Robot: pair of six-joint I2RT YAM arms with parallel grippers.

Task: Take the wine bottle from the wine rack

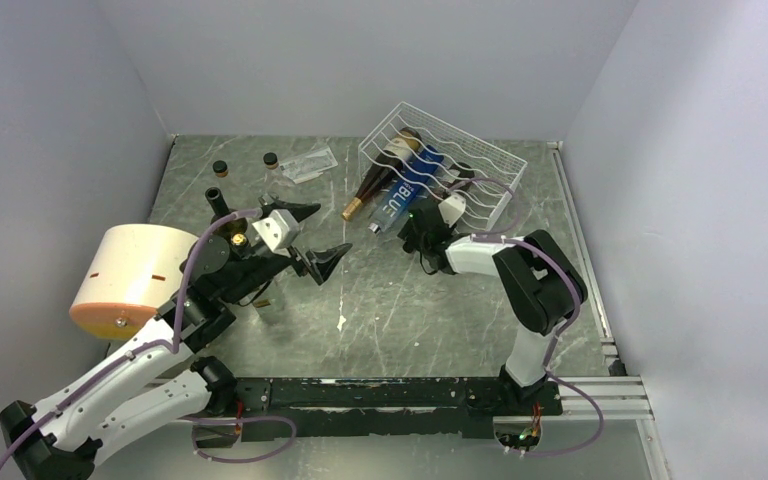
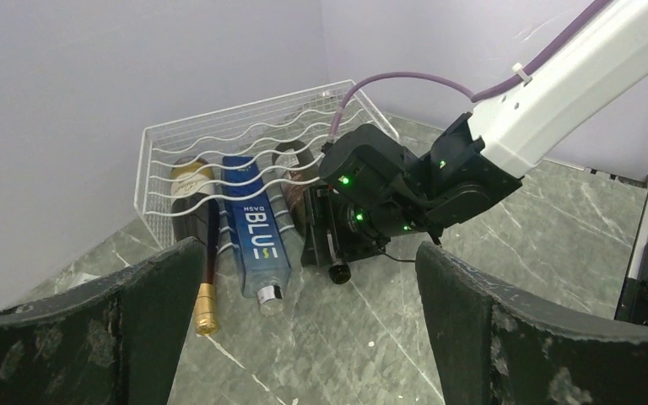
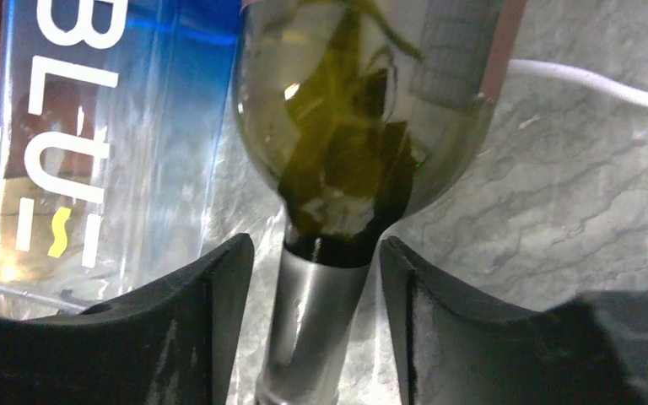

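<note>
Wine rack [image 1: 482, 152] sits at the table's [image 1: 400, 320] far right, near the back wall. The wine bottle [image 3: 363, 110] lies in a cradle, just beside a blue bottle [image 3: 93, 126], with its foil neck [image 3: 316, 321] pointing out over the near edge. Right gripper [image 3: 314, 245] straddles that neck, jaws partly drawn in, with a narrow gap visible at each side and no pinch evident. Left gripper [image 1: 315, 233] hangs well apart at centre-left, jaws spread wide and holding nothing.

1. Wine rack [image 1: 460, 130]: one, far right corner of tabletop [image 1: 390, 300].
2. Bottles in it: three – gold-capped wine bottle [image 1: 385, 165], blue bottle [image 1: 405, 190], silver-necked wine bottle [image 3: 354, 101].
3. Small capped jars [image 1: 220, 168]: two, far edge.
4. Cream cylinder [image 1: 130, 275]: one, left edge.
</note>
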